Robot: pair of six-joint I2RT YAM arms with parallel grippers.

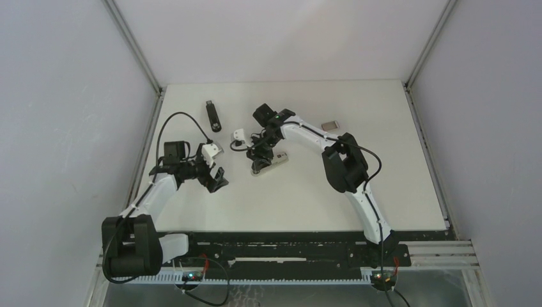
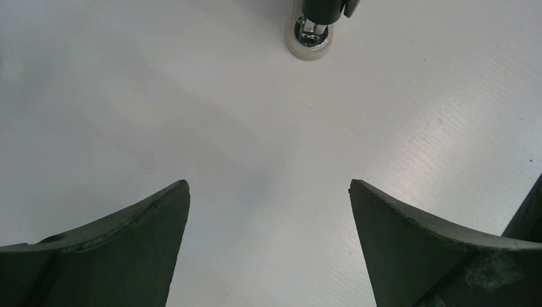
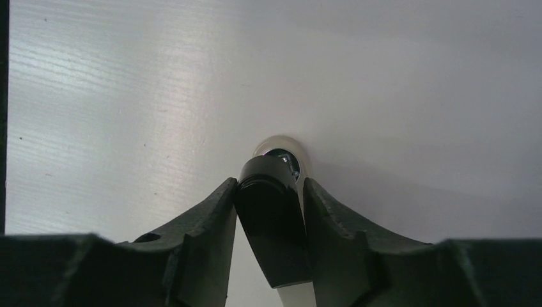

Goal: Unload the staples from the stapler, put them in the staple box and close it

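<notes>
Two grippers: we see the left gripper (image 2: 268, 188) spread wide over the table (image 2: 192, 115), and the right gripper (image 3: 270, 185) pinching the stapler (image 1: 269, 160) by its black top arm.
Whereabouts: no staples in sight; we judge them inside the stapler, mid-table.
Handling: stapler stiff, smooth, may slip; staples light, brittle strips, so we'd grip their long sides.

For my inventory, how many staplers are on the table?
2. A black, pale-based stapler sits between the right fingers; a second black stapler lies farther back, left.
</notes>
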